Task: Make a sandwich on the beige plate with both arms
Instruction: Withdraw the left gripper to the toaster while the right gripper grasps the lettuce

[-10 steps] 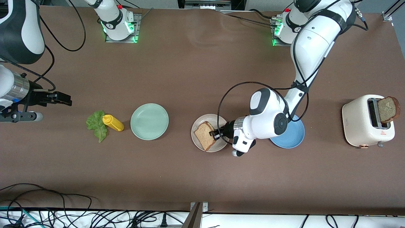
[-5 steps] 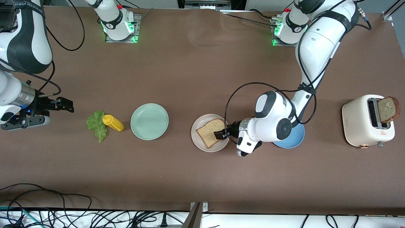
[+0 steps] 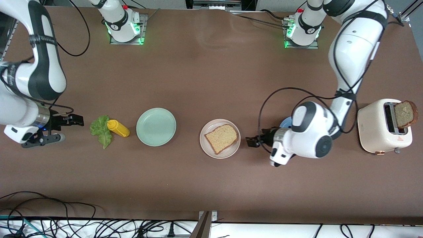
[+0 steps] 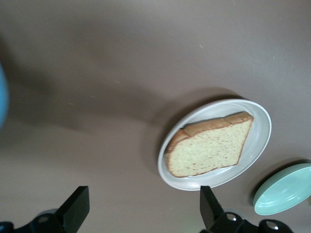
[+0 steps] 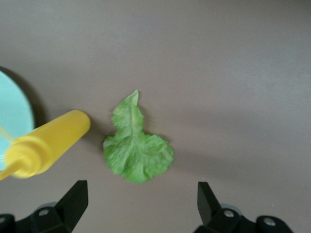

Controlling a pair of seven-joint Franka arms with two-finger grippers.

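One slice of speckled brown bread [image 3: 221, 138] lies flat on the beige plate [image 3: 231, 151]; the left wrist view shows the same bread [image 4: 209, 150] and plate [image 4: 257, 145]. My left gripper [image 3: 251, 141] is open and holds nothing, over bare table between that plate and the blue plate; its wrist view shows the gripper [image 4: 143, 196] spread wide. The green lettuce leaf [image 3: 100, 130] lies on the table beside a yellow bottle. My right gripper [image 3: 77, 120] is open over the table just at the right arm's side of the lettuce [image 5: 136, 148]; here too the gripper [image 5: 141, 191] holds nothing.
A yellow squeeze bottle [image 3: 118, 128] lies against the lettuce, with a mint-green plate [image 3: 156, 127] beside it. The left arm hides most of the blue plate [image 3: 286, 123]. A cream toaster [image 3: 380, 127] at the left arm's end holds another bread slice [image 3: 405, 114].
My left gripper opened, let the bread drop flat onto the beige plate, and drew back toward the left arm's end. My right arm came down and closer to the lettuce.
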